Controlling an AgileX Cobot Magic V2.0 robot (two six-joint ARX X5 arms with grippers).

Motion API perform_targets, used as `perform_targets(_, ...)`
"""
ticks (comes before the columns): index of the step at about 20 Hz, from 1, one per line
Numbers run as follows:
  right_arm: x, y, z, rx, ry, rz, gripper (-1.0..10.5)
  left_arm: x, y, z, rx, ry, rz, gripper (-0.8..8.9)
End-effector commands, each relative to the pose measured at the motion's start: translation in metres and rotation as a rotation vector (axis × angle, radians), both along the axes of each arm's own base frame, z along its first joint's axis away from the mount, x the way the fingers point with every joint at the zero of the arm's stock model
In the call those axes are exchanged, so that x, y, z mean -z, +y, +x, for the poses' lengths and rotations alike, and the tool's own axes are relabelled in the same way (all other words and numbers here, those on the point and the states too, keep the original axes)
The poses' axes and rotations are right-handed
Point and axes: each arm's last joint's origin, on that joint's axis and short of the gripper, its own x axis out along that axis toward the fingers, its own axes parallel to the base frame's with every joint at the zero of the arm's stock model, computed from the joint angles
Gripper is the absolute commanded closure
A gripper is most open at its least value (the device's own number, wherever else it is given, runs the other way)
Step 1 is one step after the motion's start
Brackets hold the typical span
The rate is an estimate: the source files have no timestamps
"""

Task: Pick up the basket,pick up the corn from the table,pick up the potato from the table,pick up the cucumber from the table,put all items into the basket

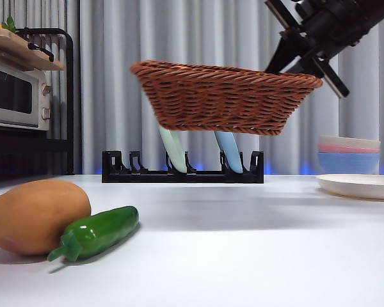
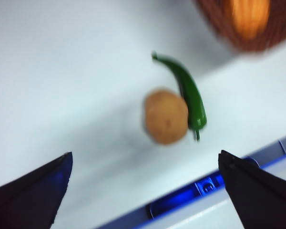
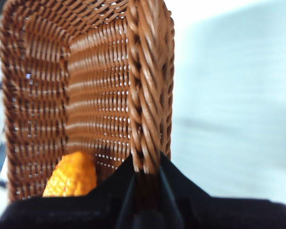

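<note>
Right gripper [image 3: 145,179]: I have its 2 black jaws clamped on the braided rim of the basket [image 3: 86,95], one jaw inside the wall and one outside.
Right arm: in the front view I see it coming in dark from the top right corner, meeting the basket [image 1: 224,96] at its right end.
Basket: it hangs in the air, clear of the table [image 1: 243,256], slightly tilted with its right end a little lower than its left.
Corn [image 3: 71,176]: it lies inside the basket on the woven bottom, away from the gripped end; my left wrist camera shows it only as an orange blur inside the brown weave, so I take that to be the same cob.
Left gripper [image 2: 145,186]: its 2 jaws are spread wide with nothing between them, hovering above the table.
Potato [image 1: 35,214]: it rests on the table at the front left.
Cucumber [image 1: 99,233]: it lies on the table touching the potato's right side, stem end towards the camera.
Behind the basket: a black dish rack [image 1: 182,169] holds 2 pale plates on edge.
Right edge: stacked bowls [image 1: 349,153] stand behind a white plate [image 1: 358,185].
Left edge: a microwave [image 1: 19,96] sits on a black shelf.
</note>
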Motion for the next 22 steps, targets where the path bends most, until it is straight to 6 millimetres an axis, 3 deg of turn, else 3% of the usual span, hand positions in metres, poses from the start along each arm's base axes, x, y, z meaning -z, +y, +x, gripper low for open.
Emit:
perform_targets(1,0.000,-0.010,0.005,0.029,-0.009,0.012,9.6,0.040,-0.006,0.002,-0.092,0.033,-0.066,1.98)
perform_targets(4,0.000,-0.017,0.006,0.047,-0.010,0.013,9.6,0.078,-0.028,0.020,-0.063,0.037,-0.096,1.98)
perform_targets(9,0.000,-0.018,0.006,0.045,-0.014,0.010,9.6,0.116,-0.066,0.057,-0.020,0.122,0.021,1.98)
perform_targets(15,0.000,-0.018,0.006,0.039,-0.015,0.012,9.6,0.138,-0.063,0.099,-0.047,0.212,-0.060,1.98)
perform_targets(22,0.000,-0.018,0.006,0.036,-0.023,0.005,9.6,0.159,-0.055,0.113,-0.040,0.324,-0.016,1.98)
